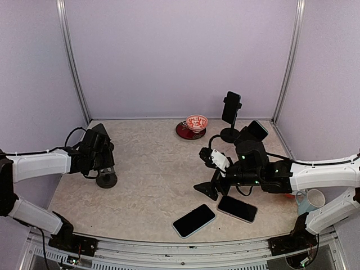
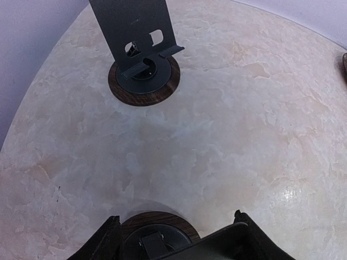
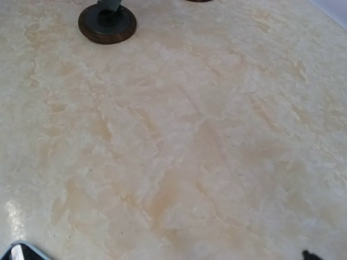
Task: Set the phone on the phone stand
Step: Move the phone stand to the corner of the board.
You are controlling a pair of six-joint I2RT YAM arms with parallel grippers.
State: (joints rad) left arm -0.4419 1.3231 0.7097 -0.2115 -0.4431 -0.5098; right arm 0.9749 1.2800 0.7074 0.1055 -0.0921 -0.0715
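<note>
The right gripper [image 1: 207, 171], spread wide and empty, hovers just far of a phone [image 1: 237, 208] lying flat on the table [image 1: 152, 169], while the left gripper [image 2: 176, 236] straddles a phone stand [image 2: 157, 221] at the left, grip unclear, so pick-up and placing both remain.

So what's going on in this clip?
The left gripper straddles a dark metal phone stand on a round wooden base; whether it is clamped on it is unclear. The right gripper is wide open and empty, low over the beige marbled table, just behind a pale-rimmed black phone and a plain black phone lying flat near the front edge. Neither phone has been picked up.
</note>
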